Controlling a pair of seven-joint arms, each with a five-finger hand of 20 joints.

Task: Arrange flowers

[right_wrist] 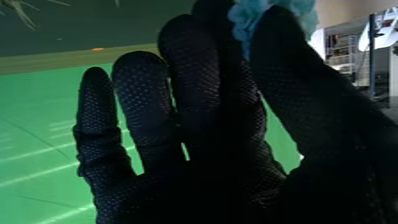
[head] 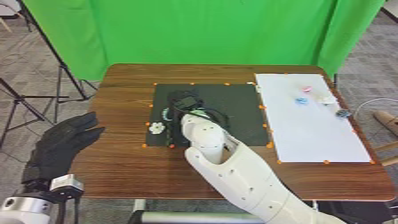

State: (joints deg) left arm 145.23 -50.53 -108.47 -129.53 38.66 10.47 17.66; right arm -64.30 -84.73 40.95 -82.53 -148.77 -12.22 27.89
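This looks like a robotics lab: a green curtain (head: 213, 35) hangs on the far side, black stands (head: 40, 96) are at left on grey carpet (head: 369, 57), and a white robot arm (head: 244, 172) lies over a wooden table (head: 124, 175) dotted with orange markers (head: 145, 145).

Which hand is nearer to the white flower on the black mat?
The right hand: it is over the mat, beside the white flower; the left hand is at the left table edge.
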